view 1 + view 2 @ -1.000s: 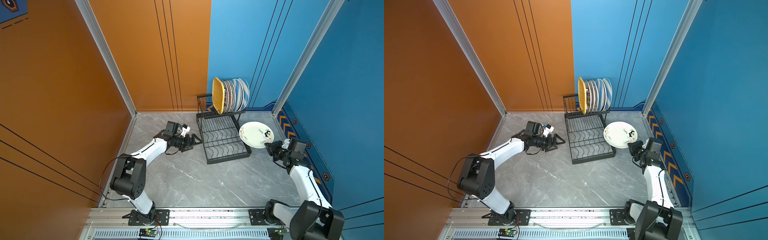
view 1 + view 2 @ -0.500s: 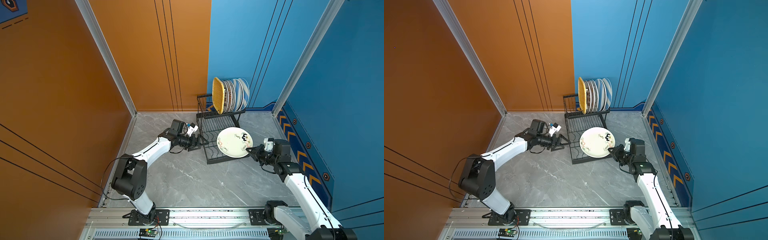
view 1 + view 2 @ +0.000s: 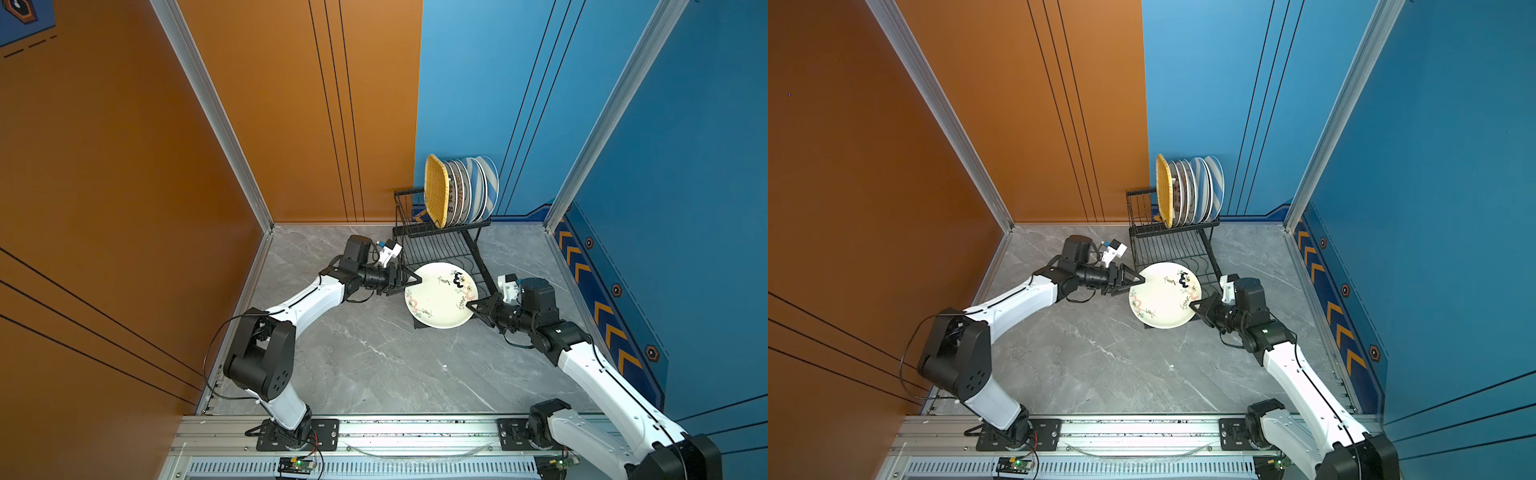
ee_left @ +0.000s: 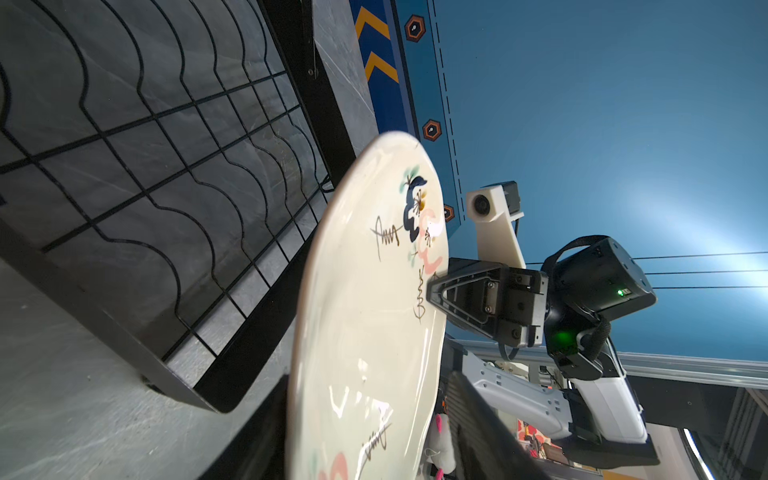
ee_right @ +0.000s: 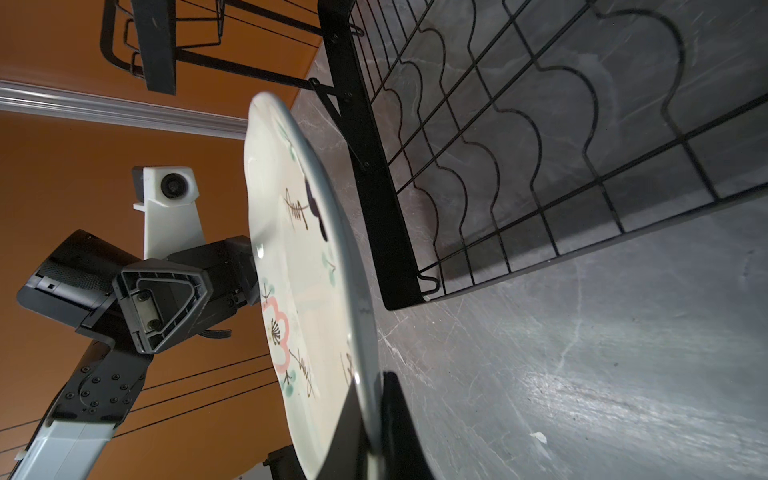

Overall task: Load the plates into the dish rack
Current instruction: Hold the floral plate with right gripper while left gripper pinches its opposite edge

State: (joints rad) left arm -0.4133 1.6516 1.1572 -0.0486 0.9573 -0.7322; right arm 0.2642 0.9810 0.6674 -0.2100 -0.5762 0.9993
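A white plate (image 3: 440,297) (image 3: 1163,297) with flower prints and black script hangs tilted over the front corner of the black wire dish rack (image 3: 436,249) (image 3: 1167,247). My right gripper (image 3: 471,305) (image 5: 372,419) is shut on the plate's right rim. My left gripper (image 3: 411,284) (image 4: 370,428) straddles the opposite rim. One finger lies along the plate's (image 4: 365,311) back, and the other stands off its face with a gap, so it is open. Several plates (image 3: 469,191), with a yellow woven one (image 3: 436,189) in front, stand upright on the rack's upper shelf.
The rack's lower base of wavy dividers (image 4: 166,166) (image 5: 540,145) lies just behind the held plate. Orange and blue walls enclose the grey marble floor (image 3: 374,365). The arms' mounting rail (image 3: 395,432) runs along the near edge.
My right arm has carried the plate left, from beside the rack to its front corner. My left gripper has moved right onto the plate's rim, and its jaws have narrowed.
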